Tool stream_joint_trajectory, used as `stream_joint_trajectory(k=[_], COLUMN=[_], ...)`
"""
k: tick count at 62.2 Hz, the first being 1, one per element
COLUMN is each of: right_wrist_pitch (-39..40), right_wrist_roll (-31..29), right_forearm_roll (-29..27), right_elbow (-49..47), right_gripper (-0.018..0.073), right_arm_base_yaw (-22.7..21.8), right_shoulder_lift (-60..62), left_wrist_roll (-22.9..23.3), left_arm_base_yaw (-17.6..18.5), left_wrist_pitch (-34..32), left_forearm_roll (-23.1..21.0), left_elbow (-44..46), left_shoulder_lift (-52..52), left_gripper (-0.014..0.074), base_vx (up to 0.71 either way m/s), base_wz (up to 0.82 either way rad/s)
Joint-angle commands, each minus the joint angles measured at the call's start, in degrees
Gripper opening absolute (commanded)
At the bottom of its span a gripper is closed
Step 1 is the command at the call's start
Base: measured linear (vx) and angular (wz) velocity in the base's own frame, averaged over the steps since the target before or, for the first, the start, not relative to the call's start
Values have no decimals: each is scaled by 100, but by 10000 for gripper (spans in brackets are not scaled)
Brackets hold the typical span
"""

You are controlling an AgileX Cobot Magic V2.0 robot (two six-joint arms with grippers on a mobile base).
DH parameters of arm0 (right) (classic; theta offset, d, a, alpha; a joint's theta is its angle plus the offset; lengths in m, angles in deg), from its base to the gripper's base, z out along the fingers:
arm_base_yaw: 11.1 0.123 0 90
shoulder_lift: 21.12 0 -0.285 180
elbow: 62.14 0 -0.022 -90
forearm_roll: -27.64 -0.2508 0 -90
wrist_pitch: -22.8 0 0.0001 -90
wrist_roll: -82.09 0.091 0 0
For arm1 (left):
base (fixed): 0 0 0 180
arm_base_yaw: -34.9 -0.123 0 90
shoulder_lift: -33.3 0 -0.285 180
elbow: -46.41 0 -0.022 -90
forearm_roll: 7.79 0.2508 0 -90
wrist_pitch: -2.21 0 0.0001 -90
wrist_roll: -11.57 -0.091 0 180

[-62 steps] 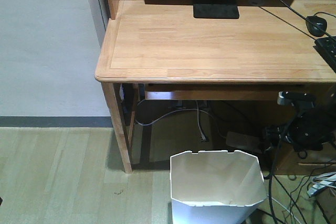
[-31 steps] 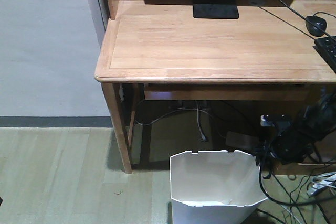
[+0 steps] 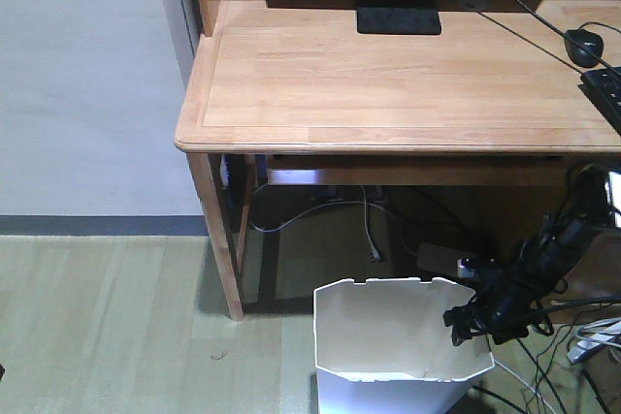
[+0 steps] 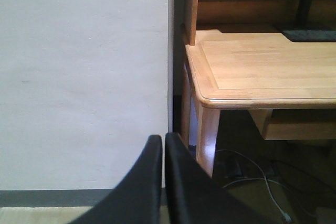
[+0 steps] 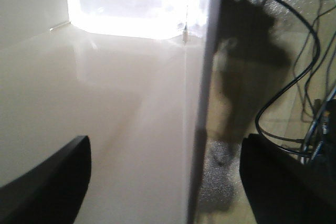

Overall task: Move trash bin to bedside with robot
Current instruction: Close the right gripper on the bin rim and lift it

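1. Exterior front-facing view: the trash bin [image 3: 388, 341] stands on the floor [image 3: 107, 317] at the near edge, just in front of the bench [image 3: 388, 75].
2. The right gripper [image 3: 464, 322] sits at the bin's right rim. In the right wrist view its fingers [image 5: 50, 184] are spread, one inside the wall and one outside, not yet clamped.
3. Judged best: sink deeper over the wall, close squarely, and stay clear of the cables [image 3: 543, 375] lying to the right.
4. The left gripper [image 4: 163, 140] has its fingers pressed together, holding nothing.
5. Compared with a second ago, the right arm has dropped from under the bench to the rim. The bin has not moved.
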Motion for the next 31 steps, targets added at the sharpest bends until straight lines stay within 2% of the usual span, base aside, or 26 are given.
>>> stream_joint_trajectory(k=[1, 11, 17, 23, 29, 31], right_wrist_pitch=[-275, -424, -514, -573, -573, -587], right_wrist_roll=[-51, -21, -19, -19, -19, -24], right_forearm_roll=[6, 6, 6, 0, -7, -14], right_elbow=[-413, -929, -1168, -1323, -1329, -1324], right_gripper=[558, 501, 421, 256, 5, -17], right_arm_base_yaw=[-31, -31, -31, -31, -31, -35], right_shoulder_lift=[-19, -376, -521, -566, -558, -546], left_wrist_roll=[25, 25, 25, 25, 25, 25], left_arm_base_yaw=[11, 11, 11, 11, 11, 11], left_wrist_pitch=[-398, -398, -398, -398, -398, -398], left_forearm_roll=[-19, -19, -19, -19, -19, -19], left_elbow=[-107, -107, -107, -107, -107, -107], left_shoulder_lift=[-83, -83, -83, -83, -83, -83], left_gripper=[-6, -6, -6, -6, -6, -6], base_vx=[0, 0, 0, 0, 0, 0], base_wz=[0, 0, 0, 0, 0, 0])
